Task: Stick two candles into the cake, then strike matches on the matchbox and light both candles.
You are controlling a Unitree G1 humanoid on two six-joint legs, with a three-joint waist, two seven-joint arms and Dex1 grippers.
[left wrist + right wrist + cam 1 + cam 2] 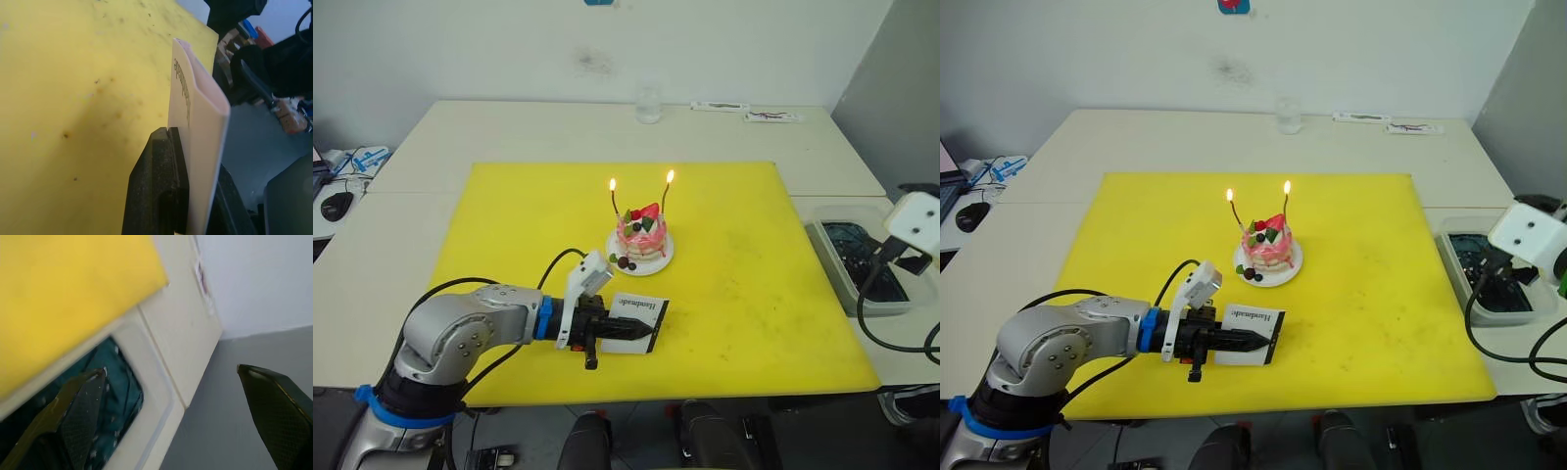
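The pink cake sits on its white plate in the middle of the yellow mat. Two thin candles stand upright in it, each with a small flame at its tip. My left gripper is near the mat's front edge, shut on the white matchbox, which it holds on edge, just clear of the mat or resting on it; one finger presses the lettered face. My right gripper hangs open and holding nothing over a tray at the far right. No matches can be made out.
A whitish tray lined with dark, wrinkled plastic sits off the mat's right edge. A glass and two flat packets lie at the table's back. The yellow mat covers the table's middle.
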